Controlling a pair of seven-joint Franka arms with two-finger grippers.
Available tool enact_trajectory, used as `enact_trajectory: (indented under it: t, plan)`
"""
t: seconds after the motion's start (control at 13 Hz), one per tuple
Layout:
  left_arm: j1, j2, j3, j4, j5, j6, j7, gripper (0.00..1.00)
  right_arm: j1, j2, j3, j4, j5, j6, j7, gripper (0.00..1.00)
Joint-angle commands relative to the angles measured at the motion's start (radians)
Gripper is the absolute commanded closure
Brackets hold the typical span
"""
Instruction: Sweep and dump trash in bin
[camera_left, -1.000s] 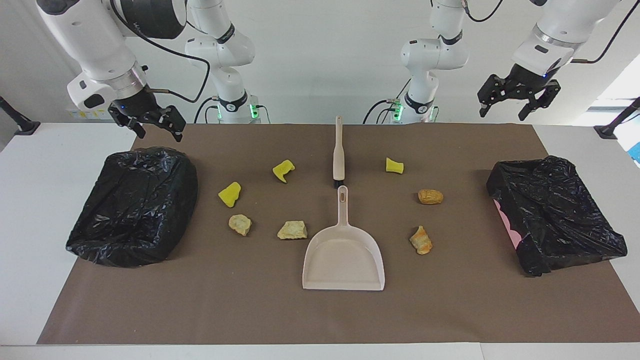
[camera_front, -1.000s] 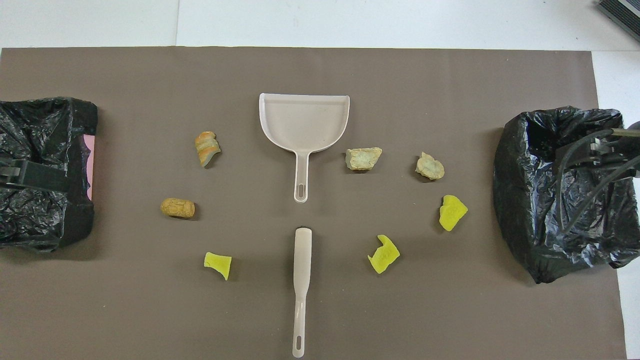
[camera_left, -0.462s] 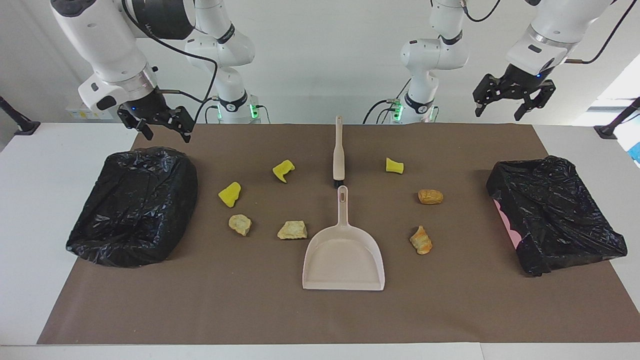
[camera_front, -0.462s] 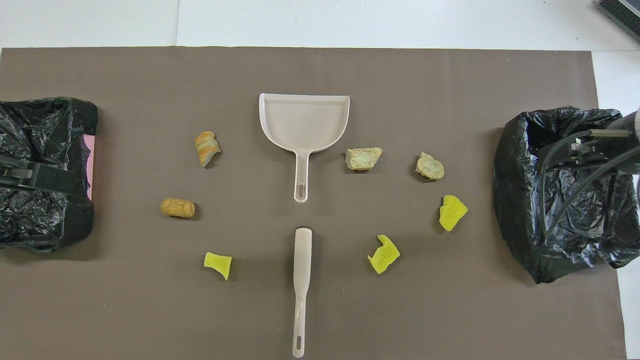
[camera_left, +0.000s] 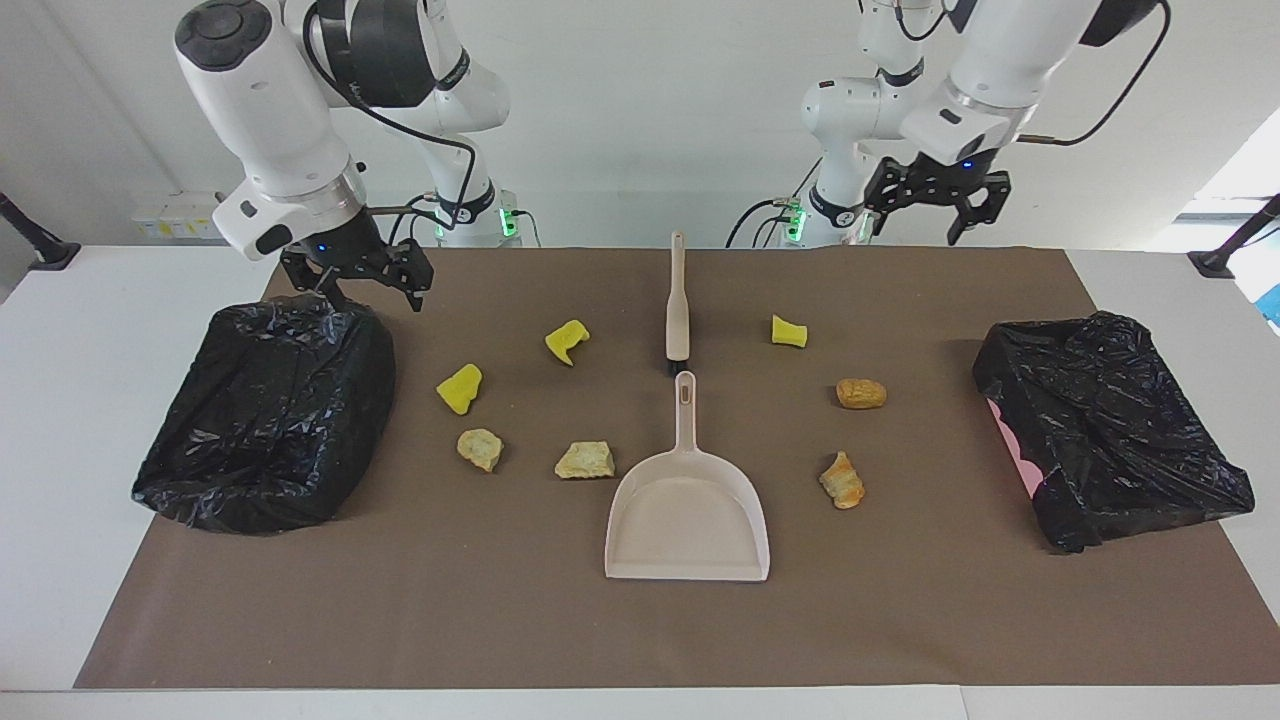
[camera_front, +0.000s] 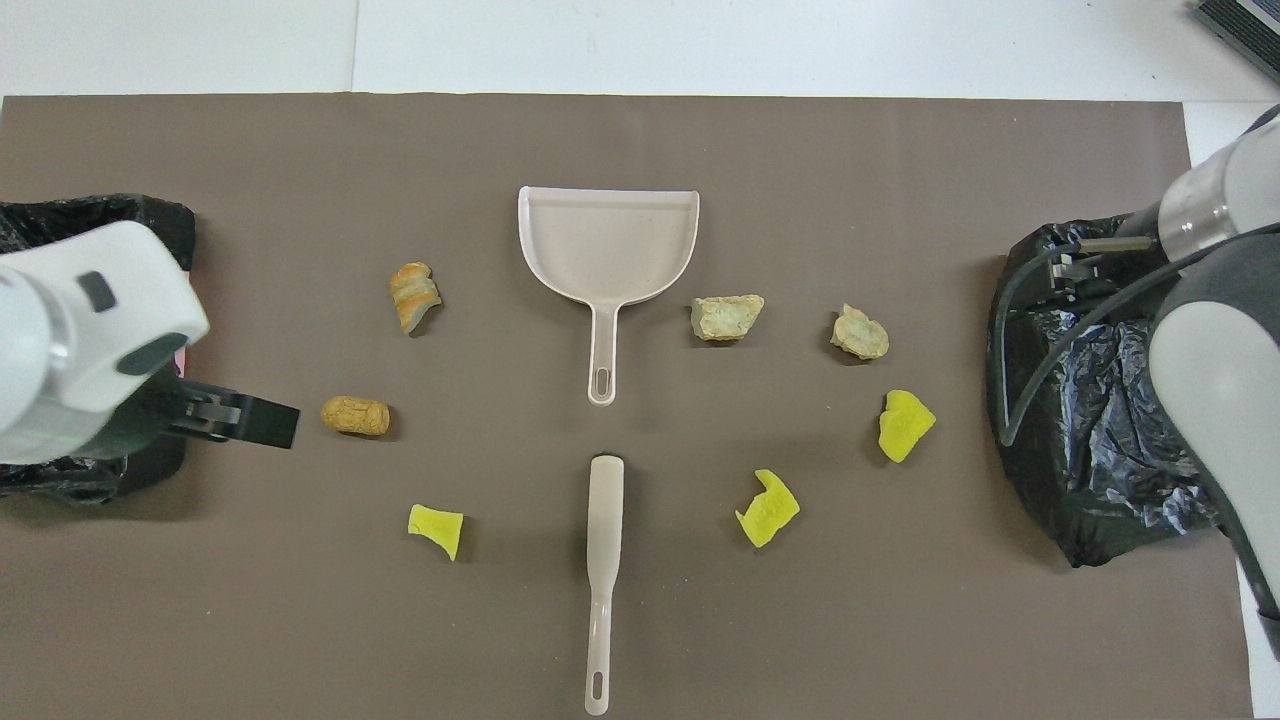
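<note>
I count seven lumps of trash (camera_left: 461, 388), yellow foam and tan stone-like pieces, scattered on the brown mat (camera_left: 500, 620) around the dustpan (camera_left: 687, 520). My facing view shows both empty grippers, fingers spread: left gripper (camera_left: 937, 203) and right gripper (camera_left: 360, 285) raised above the mat's robot-side edge.

You are looking at a robotics laboratory test cell. A white table (camera_left: 60, 400) carries a brown mat (camera_left: 640, 620) before a bare white wall (camera_left: 640, 110). Two pedestal-mounted arms with exposed cabling stand at 11 and 1 o'clock.
</note>
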Motion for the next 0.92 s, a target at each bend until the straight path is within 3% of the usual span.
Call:
enact_trajectory:
  t: [0.0, 0.38, 0.85]
  plan:
    - [-0.002, -0.092, -0.109, -0.205, -0.052, 0.131, -0.112, 0.0, 0.058, 0.076, 0.004, 0.066, -0.007, 0.033, 0.087, 0.0]
    - [-0.003, -0.176, -0.317, -0.435, -0.195, 0.281, -0.162, 0.0, 0.145, 0.174, 0.01, 0.07, 0.015, 0.147, 0.267, 0.0]
    - [-0.003, -0.13, -0.568, -0.615, -0.237, 0.554, -0.359, 0.0, 0.226, 0.288, 0.039, 0.098, 0.05, 0.303, 0.48, 0.0]
